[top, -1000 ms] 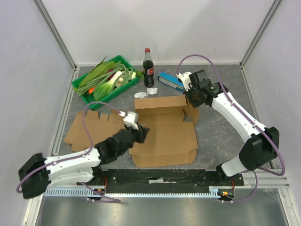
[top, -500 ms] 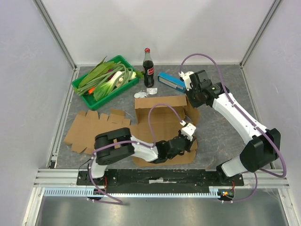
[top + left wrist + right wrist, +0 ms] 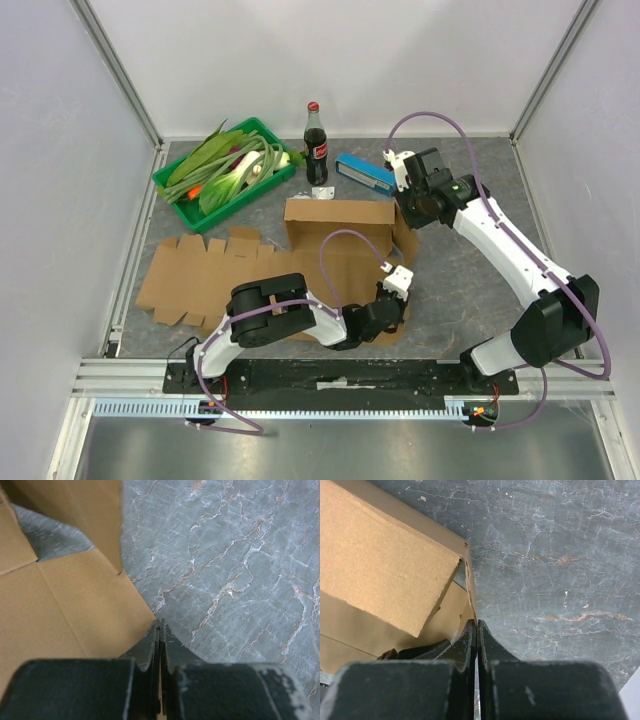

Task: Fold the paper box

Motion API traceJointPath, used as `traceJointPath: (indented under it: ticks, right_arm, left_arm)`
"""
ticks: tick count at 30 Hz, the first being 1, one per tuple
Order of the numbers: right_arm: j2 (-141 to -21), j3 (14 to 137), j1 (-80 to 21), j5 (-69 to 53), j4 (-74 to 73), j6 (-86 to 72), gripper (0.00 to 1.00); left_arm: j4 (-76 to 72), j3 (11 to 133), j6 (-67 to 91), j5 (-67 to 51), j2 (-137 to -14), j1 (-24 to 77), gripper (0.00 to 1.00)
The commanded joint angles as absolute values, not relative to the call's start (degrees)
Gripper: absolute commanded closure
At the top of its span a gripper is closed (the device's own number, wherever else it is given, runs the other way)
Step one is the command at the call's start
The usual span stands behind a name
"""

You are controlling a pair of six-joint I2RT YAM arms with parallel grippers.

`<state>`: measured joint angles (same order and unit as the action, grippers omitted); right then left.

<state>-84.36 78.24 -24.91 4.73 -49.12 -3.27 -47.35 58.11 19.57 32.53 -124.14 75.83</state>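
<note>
Grey marbled table [image 3: 460, 270], paper box [image 3: 340, 270] laid mid-table, flat cardboard blank [image 3: 190, 275] spread at left, green tray [image 3: 168, 195], cola bottle [image 3: 315, 145] and blue packet [image 3: 362, 172] set along the back.

The paper box [image 3: 345, 250] is brown cardboard, matt and slightly fibrous, with rough cut edges. The flat sheet [image 3: 195, 275] to its left looks like the same material. The table [image 3: 240, 555] has a smooth grey stone look, with white and rust-coloured veins. The left gripper [image 3: 160, 625] and the right gripper [image 3: 476, 625] are matt black, their edges scuffed pale. The tray [image 3: 265, 125] at the far left is shiny green plastic. The bottle [image 3: 316, 140] is glossy dark glass. The right arm [image 3: 500, 235] has smooth white plastic shells.
</note>
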Motion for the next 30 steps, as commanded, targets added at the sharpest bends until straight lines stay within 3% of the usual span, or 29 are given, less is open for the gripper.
traceJointPath:
  ticks: [1,9,20,23,24,27,30]
  right_arm:
    - [-82.62,82.17,-24.96,6.06,-50.53,-3.08,1.0]
    - [-83.67,83.68,-24.96,2.99,-51.86,-10.78,1.0]
    - [-79.37,68.91,-24.87,5.09,-40.61,-33.83,1.0]
    - [-78.66,67.32,-24.96,6.59,-38.85,-36.38,1.0]
    - [-78.75,67.32,-24.96,6.68,-38.76,-36.47,1.0]
    - [-79.1,67.67,-24.96,7.56,-38.76,-35.78,1.0]
    - [-79.36,67.68,-24.87,7.82,-38.85,-34.02,1.0]
  left_arm:
    - [-50.89,52.66,24.07,34.81,-124.63,75.32,0.98]
    - [-55.9,48.78,24.08,31.56,-124.81,75.06,0.98]
    - [-55.46,49.13,22.42,24.35,-120.77,75.15,0.97]
    - [-58.77,46.42,20.31,19.0,-116.99,75.15,0.89]
    - [-60.45,43.36,19.17,17.51,-115.68,75.23,0.79]
    - [-66.77,35.55,16.97,13.46,-108.3,75.23,0.63]
    - [-64.87,30.08,14.52,12.75,-96.28,75.23,0.59]
